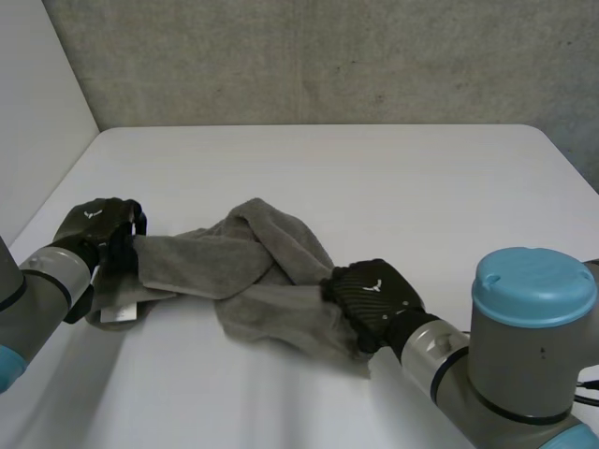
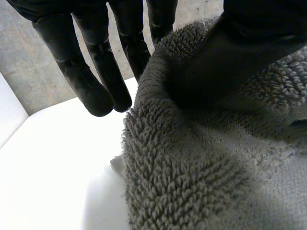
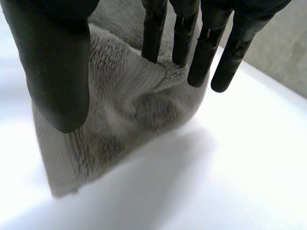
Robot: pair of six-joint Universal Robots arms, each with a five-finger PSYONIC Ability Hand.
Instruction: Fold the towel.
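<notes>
L to R: left robot hand point(image 1: 101, 227) sits on the left end of the towel point(image 1: 243, 262), near the left edge of the worktop point(image 1: 374, 178). In the left wrist view its thumb point(image 2: 230, 57) is pressed into the pile w/ cloth bunched up toward the straight fingers point(image 2: 91, 91). That reads as a pinch on that end, tho only the nearest finger seems to touch. A white tag point(image 1: 120, 314) pokes out just beside this robot hand.

Towel is grey, twisted & rumpled. Its long axis runs across the worktop from one robot hand to the other, w/ a hump folded over mid-span.

Right robot hand point(image 1: 374, 295) is at the near-right end. The right wrist view has thumb point(image 3: 55, 76) & fingers point(image 3: 153, 38) wide apart, cloth loose beyond them, corner hanging clear of the worktop.

Key relation: left robot hand grips one end of the long axis, right one is open at the other, towel btwn them, not flat. Next move prob needs the ends drawn apart to take the twist out before any fold. Risk = the thin left pinch slipping.
</notes>
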